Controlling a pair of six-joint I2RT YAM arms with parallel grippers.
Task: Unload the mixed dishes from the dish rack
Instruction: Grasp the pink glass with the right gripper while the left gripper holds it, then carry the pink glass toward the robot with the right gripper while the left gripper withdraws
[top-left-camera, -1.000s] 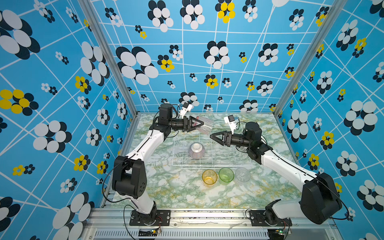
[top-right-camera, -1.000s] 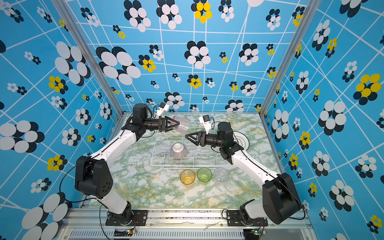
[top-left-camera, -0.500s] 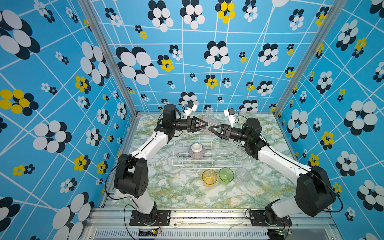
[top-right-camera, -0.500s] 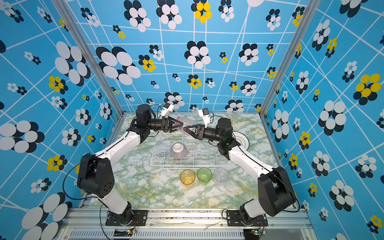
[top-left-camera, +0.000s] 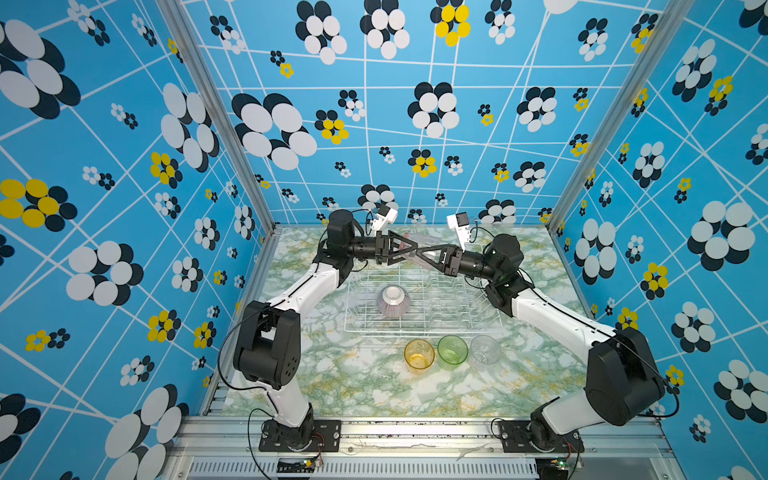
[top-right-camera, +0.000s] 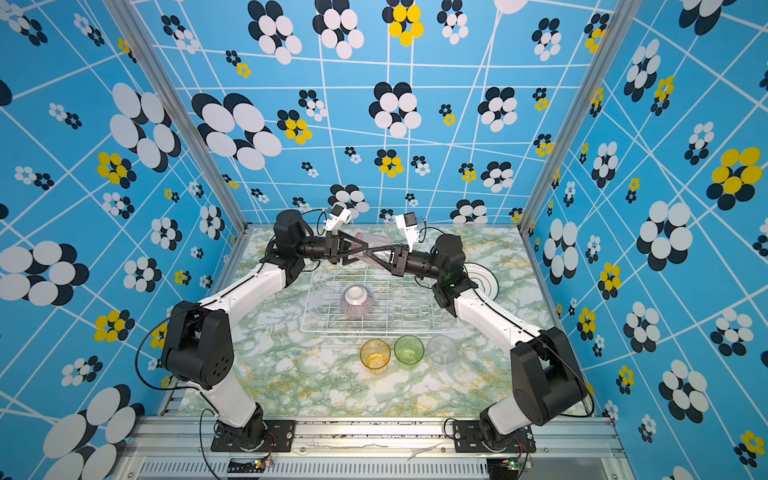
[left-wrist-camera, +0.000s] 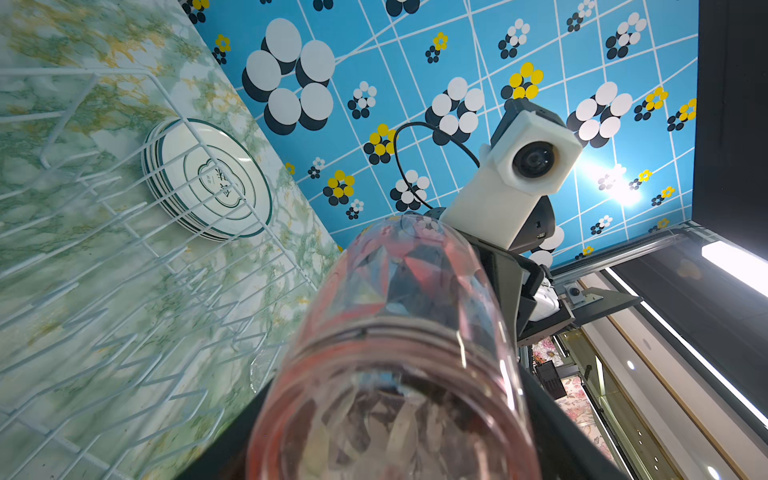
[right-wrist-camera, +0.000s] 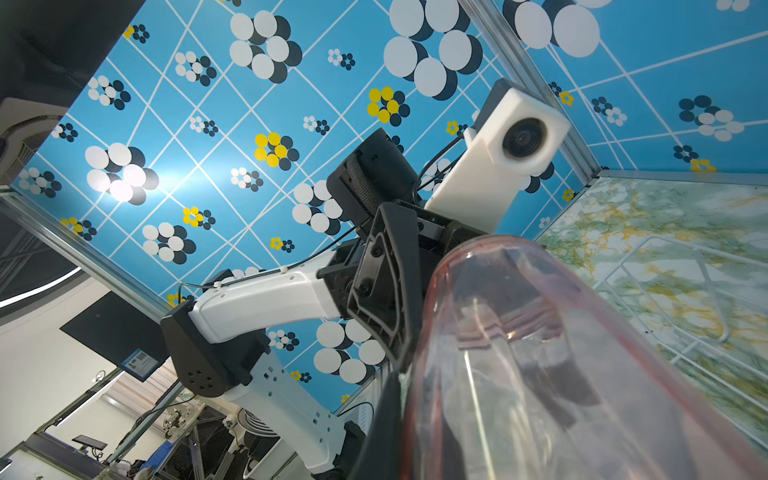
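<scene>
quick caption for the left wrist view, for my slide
Pink glass held up close above the wire rack; green-rimmed plates stacked on the table beyond.

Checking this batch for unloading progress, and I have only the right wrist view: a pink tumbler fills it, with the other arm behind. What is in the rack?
Observer: Just one dish. The pink-striped bowl sits upside down in the dish rack.
Operator: Where are the other tumblers?
Observer: The yellow tumbler, green tumbler and clear tumbler stand upright in a row on the table, just in front of the rack.
Operator: And the plates?
Observer: The plates lie stacked on the table beside the rack. In a top view the right arm partly hides them.
</scene>
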